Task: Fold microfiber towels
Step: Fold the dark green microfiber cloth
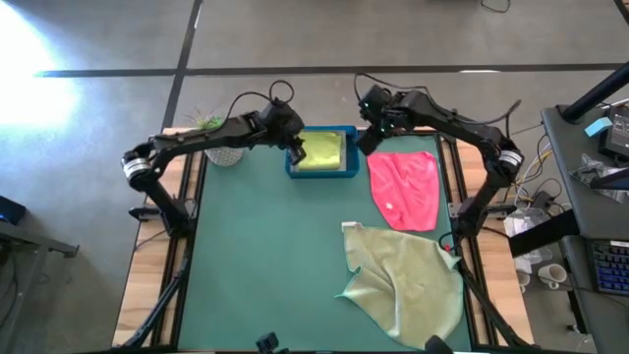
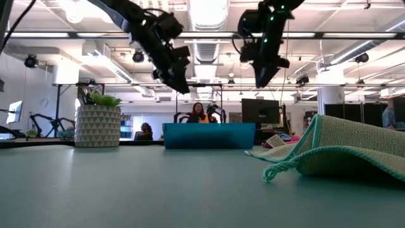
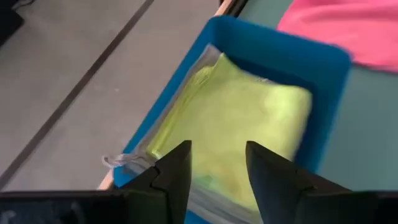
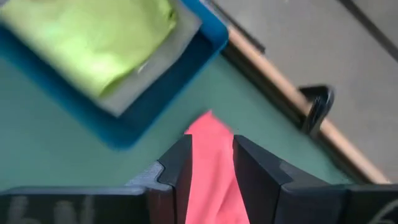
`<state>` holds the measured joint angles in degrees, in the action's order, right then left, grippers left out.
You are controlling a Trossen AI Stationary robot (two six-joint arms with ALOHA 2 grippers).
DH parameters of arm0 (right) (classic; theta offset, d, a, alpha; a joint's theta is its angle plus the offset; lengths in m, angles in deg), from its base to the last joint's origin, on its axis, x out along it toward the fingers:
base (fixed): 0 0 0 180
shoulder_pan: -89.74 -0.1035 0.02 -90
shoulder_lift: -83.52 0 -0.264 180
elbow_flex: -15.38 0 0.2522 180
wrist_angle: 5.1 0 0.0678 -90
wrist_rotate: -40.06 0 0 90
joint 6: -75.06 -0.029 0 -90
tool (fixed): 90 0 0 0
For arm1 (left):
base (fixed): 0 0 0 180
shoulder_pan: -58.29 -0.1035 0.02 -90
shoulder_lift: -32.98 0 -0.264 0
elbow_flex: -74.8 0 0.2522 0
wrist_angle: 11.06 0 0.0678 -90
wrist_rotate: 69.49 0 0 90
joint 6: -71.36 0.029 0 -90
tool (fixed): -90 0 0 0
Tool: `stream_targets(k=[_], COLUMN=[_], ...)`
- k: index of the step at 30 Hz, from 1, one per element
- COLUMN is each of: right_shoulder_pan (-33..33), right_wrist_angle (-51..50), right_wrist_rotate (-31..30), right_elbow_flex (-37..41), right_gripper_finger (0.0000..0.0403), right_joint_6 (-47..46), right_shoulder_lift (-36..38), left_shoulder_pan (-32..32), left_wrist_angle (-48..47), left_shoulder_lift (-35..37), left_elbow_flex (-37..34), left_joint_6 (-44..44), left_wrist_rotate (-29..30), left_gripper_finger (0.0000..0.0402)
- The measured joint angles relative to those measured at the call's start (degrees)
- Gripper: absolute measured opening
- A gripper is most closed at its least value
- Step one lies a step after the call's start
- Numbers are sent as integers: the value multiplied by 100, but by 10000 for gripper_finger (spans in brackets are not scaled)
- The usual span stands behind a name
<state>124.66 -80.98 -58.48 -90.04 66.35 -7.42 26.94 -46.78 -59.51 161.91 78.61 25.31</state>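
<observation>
A blue tray [image 1: 319, 175] stands at the table's far middle. A folded lime green towel [image 3: 242, 118] lies in it on top of a light grey one [image 4: 163, 67]. My left gripper [image 3: 217, 149] hangs open above the tray's left end [image 1: 295, 152], holding nothing. My right gripper [image 4: 211, 143] hangs open beside the tray's right end [image 1: 369, 138], above the far left corner of the hot pink towel [image 1: 405, 189], which lies flat on the mat. A larger sage green towel [image 1: 408, 285] lies rumpled at the near right, one corner folded over.
A potted plant [image 1: 221, 152] stands at the far left of the table, next to the left arm. The green mat's left half and near middle [image 1: 265, 265] are bare. People sit in the room beyond the table [image 2: 199, 114].
</observation>
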Motion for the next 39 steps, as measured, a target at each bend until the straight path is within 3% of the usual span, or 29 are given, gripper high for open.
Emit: stream_targets(k=[5, 10, 22, 34, 39], right_shoulder_pan=[-356, -857, -2174, -3461, -4021], right_wrist_angle=[-221, -192, -143, -109, -21], right_wrist_rotate=[436, 454, 403, 405, 412], right_elbow_flex=[397, 956, 2103, 2870, 3016], right_gripper_finger=[107, 107, 107, 107, 107], right_joint_6=[-116, -585, -3005, -5006, -5659], right_shoulder_lift=[337, 798, 1823, 1957, 1957], left_shoulder_pan=[433, 980, 1760, 2711, 3122], left_wrist_angle=[102, 401, 1417, 1430, 1899], left_shoulder_lift=[217, 165, -95, -222, -604], left_elbow_flex=[-157, -270, -270, -293, -287], left_joint_6=[-85, 133, 209, 201, 201], left_wrist_rotate=[-43, -175, -610, -961, -1028], left_gripper_finger=[136, 136, 136, 136, 136])
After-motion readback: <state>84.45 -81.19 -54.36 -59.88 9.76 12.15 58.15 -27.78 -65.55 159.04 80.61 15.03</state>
